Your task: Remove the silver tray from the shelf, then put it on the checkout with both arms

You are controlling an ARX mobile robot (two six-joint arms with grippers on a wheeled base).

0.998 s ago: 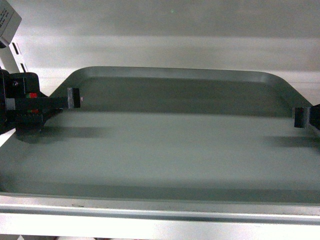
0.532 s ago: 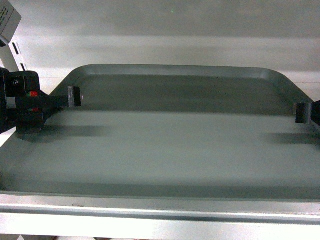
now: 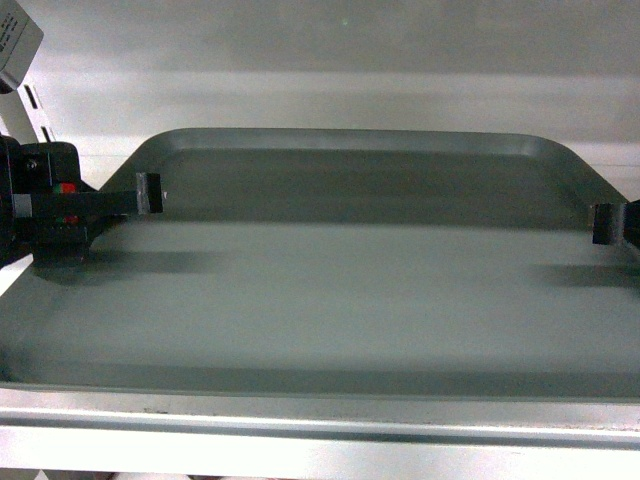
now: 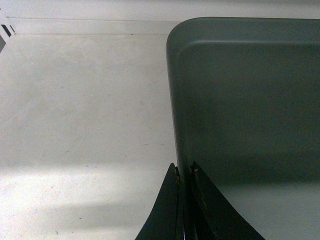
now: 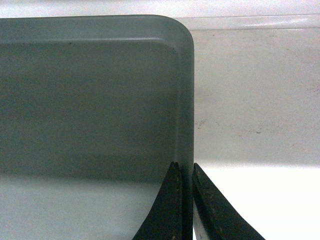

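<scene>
Your left gripper (image 4: 184,172) and right gripper (image 5: 185,170) stayed clamped on the silver tray (image 3: 330,290) rims — it rose slightly off the shelf (image 3: 320,420) — lift had begun.

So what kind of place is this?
Probably a store shelving bay: a pale grey-white metal shelf board with a straight front lip, a slotted white upright behind, and a large grey-silver metal tray.
</scene>
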